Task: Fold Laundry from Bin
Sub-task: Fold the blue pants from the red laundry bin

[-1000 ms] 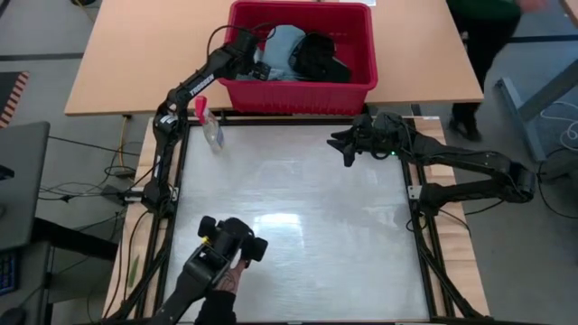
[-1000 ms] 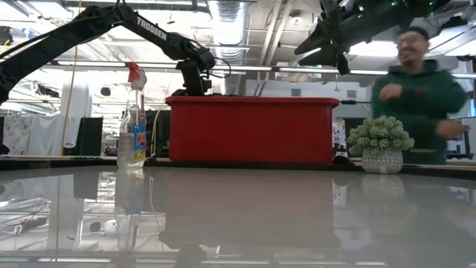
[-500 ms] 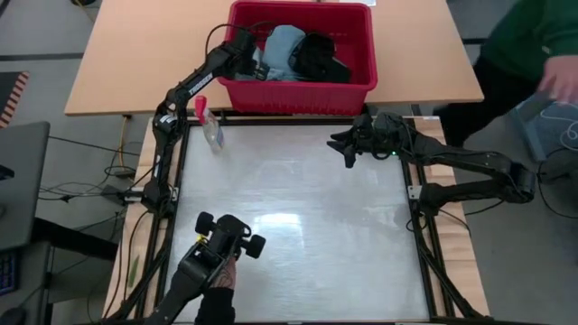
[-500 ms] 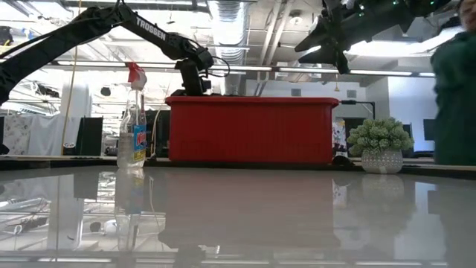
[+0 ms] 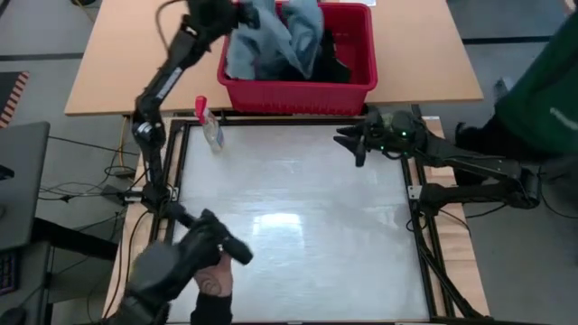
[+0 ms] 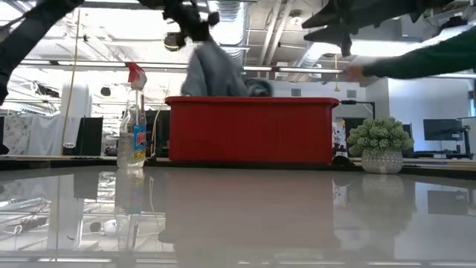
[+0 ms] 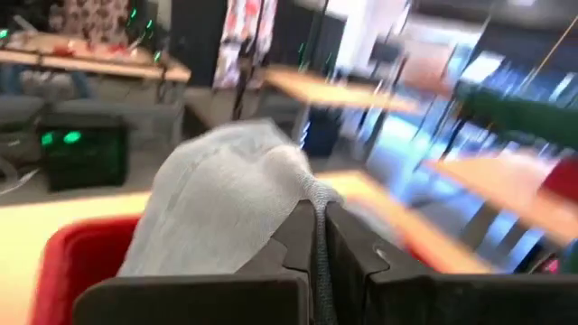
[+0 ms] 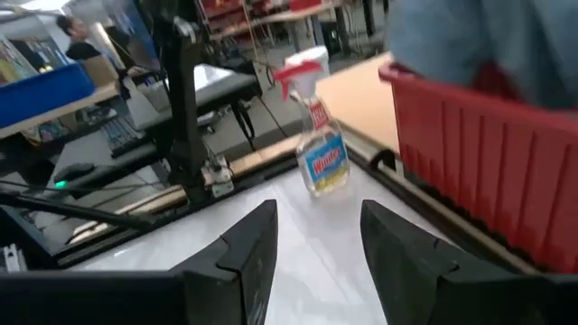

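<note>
Above the white glossy table (image 5: 298, 217), your left gripper (image 5: 237, 11) has clamped shut on a light blue cloth garment (image 5: 271, 36) and lifted it from the bright red plastic bin (image 5: 298, 90), starting extraction, while the right gripper (image 5: 350, 143) waits half-open and empty.

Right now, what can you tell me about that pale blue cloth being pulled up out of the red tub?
The pale blue cloth is a soft, finely woven garment, crumpled and hanging in loose folds. The left tool is shut on a pinch of it and holds it above the red tub, so it drapes down from that point. Its lower part hangs into the tub over a dark garment. Nothing else touches it.
</note>
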### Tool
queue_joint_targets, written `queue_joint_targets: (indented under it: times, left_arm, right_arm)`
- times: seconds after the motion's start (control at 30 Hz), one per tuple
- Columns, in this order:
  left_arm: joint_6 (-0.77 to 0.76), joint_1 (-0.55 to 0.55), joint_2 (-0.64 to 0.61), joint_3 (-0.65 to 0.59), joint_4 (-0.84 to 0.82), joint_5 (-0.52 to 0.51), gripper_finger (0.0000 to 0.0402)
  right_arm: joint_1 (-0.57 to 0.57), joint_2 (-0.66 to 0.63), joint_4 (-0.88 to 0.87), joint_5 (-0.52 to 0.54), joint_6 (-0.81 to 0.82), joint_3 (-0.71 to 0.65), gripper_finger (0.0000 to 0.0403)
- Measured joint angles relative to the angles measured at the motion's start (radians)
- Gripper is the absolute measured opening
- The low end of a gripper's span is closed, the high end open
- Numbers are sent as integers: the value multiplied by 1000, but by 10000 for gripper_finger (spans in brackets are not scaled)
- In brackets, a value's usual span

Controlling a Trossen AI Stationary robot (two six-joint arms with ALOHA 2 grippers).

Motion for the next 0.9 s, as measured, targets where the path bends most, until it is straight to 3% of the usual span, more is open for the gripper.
queue_joint_targets:
  times: [0.17, 0.37, 0.53, 0.8, 0.9]
  left_arm:
    - [-129, 1, -58, -2, 84, 73, 0]
    - [-346, 1, -100, -2, 178, 239, 0]
    - [-484, -9, -105, 9, 403, 420, 0]
    - [-706, -44, -170, 40, 811, 714, 0]
    - [-759, -79, -211, 41, 831, 819, 0]
  right_arm:
    - [0, 6, 79, 0, -9, 0, 187]
    - [3, 19, 197, -25, -10, 0, 187]
    - [2, 15, 301, -78, -25, 22, 187]
    - [61, 15, 63, -130, -217, 261, 187]
    - [73, 15, -38, -129, -238, 367, 187]
